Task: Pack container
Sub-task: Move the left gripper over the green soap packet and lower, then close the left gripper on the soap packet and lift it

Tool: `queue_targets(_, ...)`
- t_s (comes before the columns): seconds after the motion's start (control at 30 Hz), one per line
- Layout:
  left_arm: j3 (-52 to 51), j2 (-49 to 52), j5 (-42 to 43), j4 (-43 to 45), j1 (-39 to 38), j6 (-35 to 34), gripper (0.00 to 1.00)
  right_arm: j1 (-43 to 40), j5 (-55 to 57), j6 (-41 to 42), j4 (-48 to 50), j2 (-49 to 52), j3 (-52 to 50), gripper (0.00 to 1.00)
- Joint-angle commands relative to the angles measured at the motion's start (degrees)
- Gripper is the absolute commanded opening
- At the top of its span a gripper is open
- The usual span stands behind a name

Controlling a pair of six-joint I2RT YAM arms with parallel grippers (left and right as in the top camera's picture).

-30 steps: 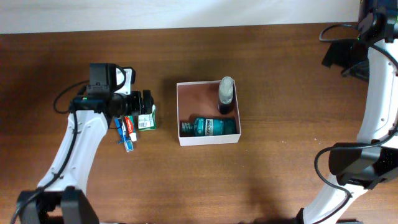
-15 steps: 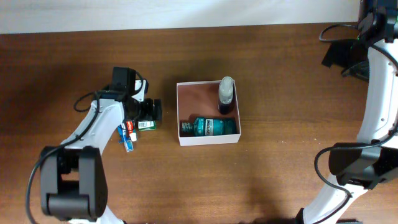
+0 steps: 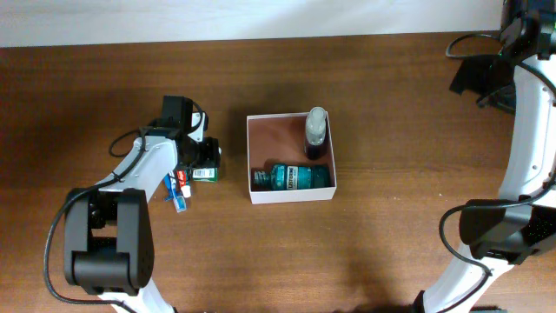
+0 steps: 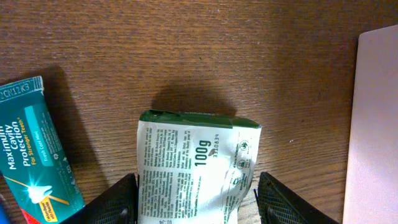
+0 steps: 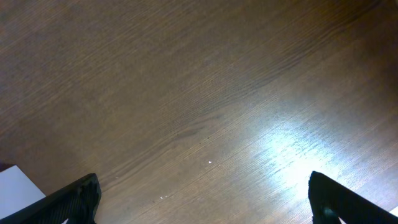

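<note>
The left gripper (image 3: 207,162) straddles a green-and-white packet (image 4: 196,162), 2 fingers (image 4: 118,200) close against its sides; I cannot tell whether they pinch it. The container (image 3: 274,139) sits just right of that gripper, holding 2 bottles (image 3: 295,176). The right gripper (image 5: 204,190) gapes wide, well apart over the table (image 5: 186,93).

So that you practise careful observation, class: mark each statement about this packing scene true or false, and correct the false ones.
1. The container holds a dark bottle and a teal bottle. True.
2. The green-and-white packet sits inside the container. False: it lies on the table, outside it.
3. The left end effector has its fingers either side of the packet. True.
4. The right end effector holds a bottle. False: it is open and empty.
</note>
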Motion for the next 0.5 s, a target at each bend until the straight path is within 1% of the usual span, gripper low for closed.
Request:
queue_targets(0.0,1.09,0.74,-0.26,0.22,0.13,0.09,0.61,-0.17,0.90,0.07,0.02,-1.66,0.98,0.98)
queue_targets(0.07,1.09,1.14,-0.24,0.17,0.13,0.09,0.62,-0.17,0.90,0.07,0.02,-1.66,0.98,0.98)
queue_targets(0.13,1.09,1.88,-0.24,0.17,0.13,0.09,0.66,-0.17,0.90,0.07,0.04,-1.66,0.98,0.99)
queue_targets(0.33,1.09,4.46,-0.26,0.20,0.13,0.11,0.66,-0.17,0.90,0.07,0.04,-1.66,0.98,0.98)
queue_targets(0.37,1.09,4.66,-0.24,0.20,0.13,0.11,0.65,-0.17,0.90,0.07,0.02,-1.66,0.98,0.98)
queue_targets(0.43,1.09,4.85,-0.24,0.24,0.13,0.11,0.57,-0.17,0.90,0.07,0.02,-1.66,0.98,0.98)
queue_targets(0.47,1.09,4.85,-0.24,0.42,0.13,0.11,0.51,-0.17,0.90,0.07,0.02,-1.66,0.98,0.99)
